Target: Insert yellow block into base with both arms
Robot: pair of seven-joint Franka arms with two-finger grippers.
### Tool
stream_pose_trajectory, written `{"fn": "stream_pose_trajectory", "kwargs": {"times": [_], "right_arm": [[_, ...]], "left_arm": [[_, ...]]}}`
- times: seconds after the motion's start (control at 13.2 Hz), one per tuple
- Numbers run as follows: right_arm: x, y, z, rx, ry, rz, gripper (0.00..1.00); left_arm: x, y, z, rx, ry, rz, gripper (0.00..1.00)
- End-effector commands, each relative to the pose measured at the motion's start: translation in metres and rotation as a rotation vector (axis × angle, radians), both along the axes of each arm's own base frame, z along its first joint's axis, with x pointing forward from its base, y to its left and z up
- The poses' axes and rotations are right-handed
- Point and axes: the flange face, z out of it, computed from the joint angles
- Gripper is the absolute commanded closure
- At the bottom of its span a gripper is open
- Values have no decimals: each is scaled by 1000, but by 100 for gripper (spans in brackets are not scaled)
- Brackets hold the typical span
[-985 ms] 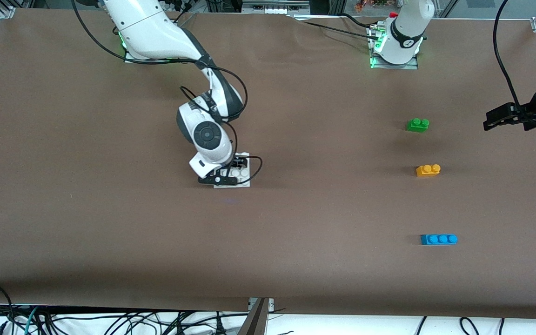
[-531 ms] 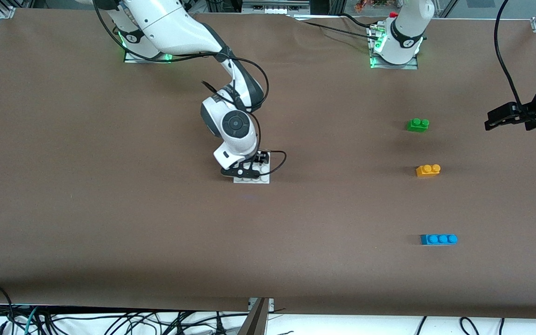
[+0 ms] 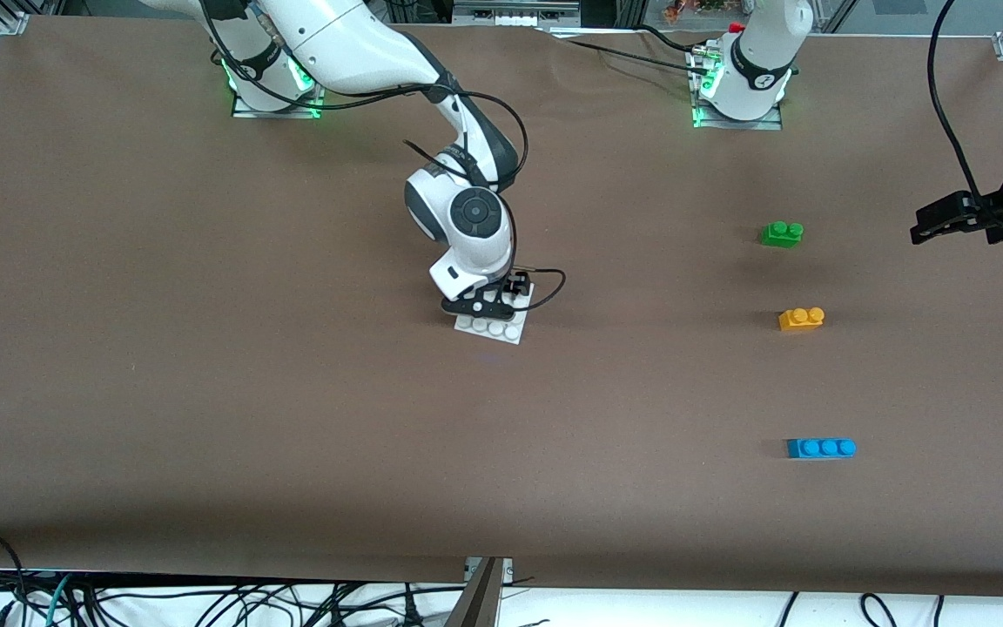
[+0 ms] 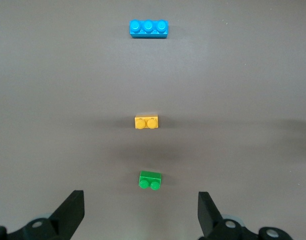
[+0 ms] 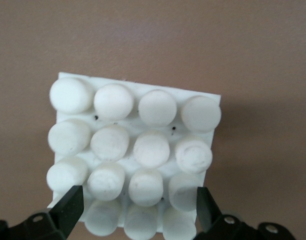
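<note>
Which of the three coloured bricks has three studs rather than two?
The blue brick, nearest the front camera. The green brick and the yellow block each show two studs.

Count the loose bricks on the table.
3, in a row at the left arm's end: green brick farthest from the camera, yellow block in the middle, blue brick nearest.

No text, label or brand can be read in any view. The bricks, the plate and the arms show no legible marking.
</note>
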Motion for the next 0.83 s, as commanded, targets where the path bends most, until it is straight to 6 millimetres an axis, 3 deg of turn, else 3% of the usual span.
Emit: {"fn": "stream_pose_trajectory", "kwargs": {"times": [0.0,0.45,0.76], "right_arm": [[0,11,-2,16,-4,-6,0],[19,-4,20,-6,-41,12,0],[78,-55,71,-48,-85,69,0]], "left_arm": [[-1,2,8,-28,-16,-14,0],[-1,2,8,-26,-18,-14,0],[0,0,6,-27,-16,-17,0]]}}
